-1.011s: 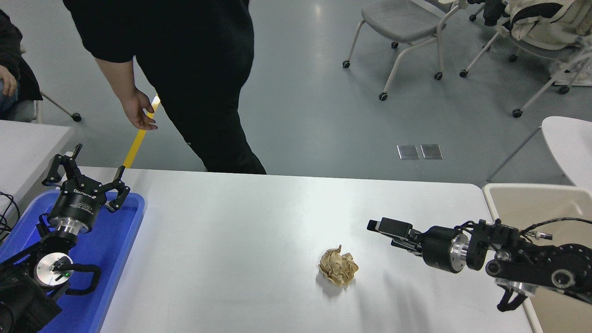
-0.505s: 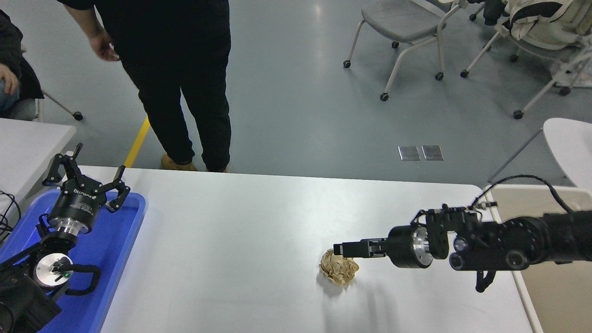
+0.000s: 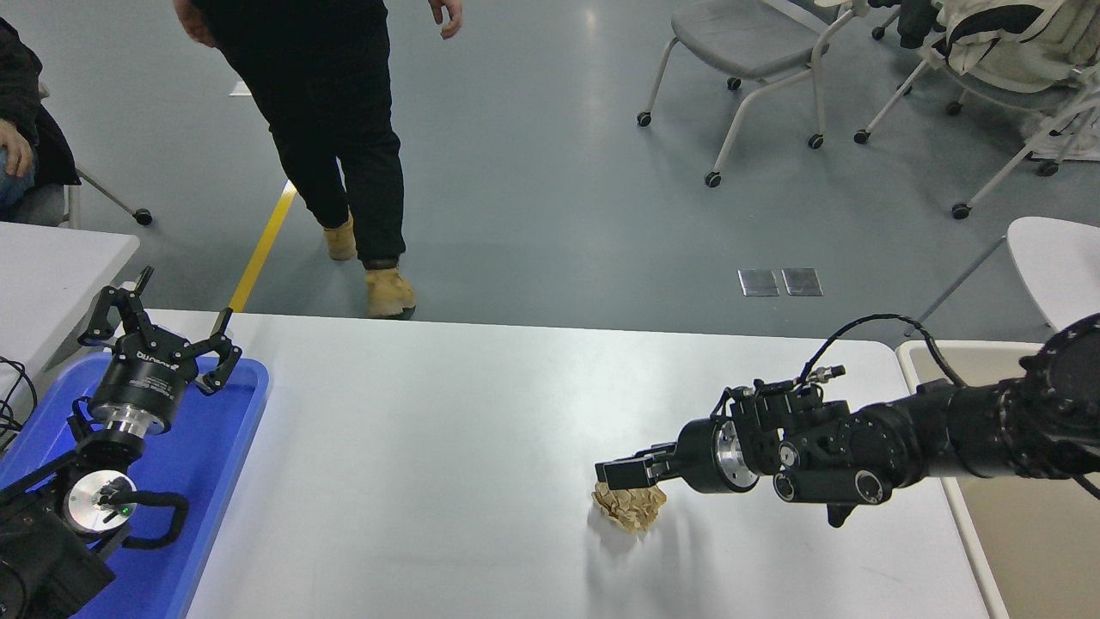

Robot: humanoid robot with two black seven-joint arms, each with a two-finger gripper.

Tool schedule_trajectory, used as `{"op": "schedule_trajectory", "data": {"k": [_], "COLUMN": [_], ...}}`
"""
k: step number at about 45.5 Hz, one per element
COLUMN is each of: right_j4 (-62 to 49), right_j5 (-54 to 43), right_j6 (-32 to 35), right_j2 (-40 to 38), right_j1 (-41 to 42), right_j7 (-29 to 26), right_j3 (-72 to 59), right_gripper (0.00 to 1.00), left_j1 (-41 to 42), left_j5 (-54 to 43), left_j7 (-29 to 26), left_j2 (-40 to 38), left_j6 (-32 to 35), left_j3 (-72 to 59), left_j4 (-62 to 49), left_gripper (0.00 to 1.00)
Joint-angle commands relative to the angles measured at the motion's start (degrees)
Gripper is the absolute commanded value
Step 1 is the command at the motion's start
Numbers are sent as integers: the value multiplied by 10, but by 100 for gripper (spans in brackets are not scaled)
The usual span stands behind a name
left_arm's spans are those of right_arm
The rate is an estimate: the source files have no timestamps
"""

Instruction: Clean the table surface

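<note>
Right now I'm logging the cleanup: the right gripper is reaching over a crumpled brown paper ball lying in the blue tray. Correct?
Not quite. In the head view the crumpled paper ball lies on the white table surface, under the right gripper; the blue tray is far left.

You're looking at an office-style lab or meeting room: a grey, glossy floor (image 3: 559, 198) with a yellow line (image 3: 262, 249) and two metal floor-outlet plates (image 3: 779, 281) beyond the white tabletop (image 3: 447, 447). Castered chairs (image 3: 748, 52) stand farther back beyond it, a person (image 3: 326, 112) walks past its far edge, and more white tables (image 3: 51, 266) flank it.
</note>
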Motion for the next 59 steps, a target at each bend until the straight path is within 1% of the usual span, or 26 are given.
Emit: {"op": "schedule_trajectory", "data": {"k": [1,11,18,33,36,38,41,45,46,50,51,53,59], "right_j4": [-18,-54,-60,-129,-137,-138,-140,-142,-141,-139,-139,-138,-133], "right_j5": [-11,-15,-16,-41,-47,-57,-66,-67,-67,-65,-63,-60,-58], "right_j6": [0,0,0,0,0,0,1,4,6,43,53,70,81], "right_j2": [24,37,50,75,75,75,75,79,80,83,83,82,80], "right_j1": [-18,-40,-50,-84,-88,-88,-88,-82,-81,-75,-74,-69,-61], "right_j7": [-1,-1,-1,-1,-1,-1,-2,-3,-3,-22,-28,-35,-36], "right_j3": [-3,-2,-2,-2,-2,-2,-2,-1,-1,2,4,5,8], "right_gripper": [100,100,100,100,97,90,83,62,54,2,0,0,0], "left_j1": [0,0,0,0,0,0,0,-1,0,0,0,0,0], "left_j5": [0,0,0,0,0,0,0,0,0,0,0,0,0], "left_j7": [0,0,0,0,0,0,0,0,0,0,0,0,0], "left_j2": [0,0,0,0,0,0,0,0,0,0,0,0,0], "left_j6": [0,0,0,0,0,0,0,0,0,0,0,0,0], "left_j3": [0,0,0,0,0,0,0,0,0,0,0,0,1], "left_j4": [0,0,0,0,0,0,0,0,1,0,0,0,0], "left_gripper": [100,100,100,100,100,100,100,100,100,100,100,100,100]}}
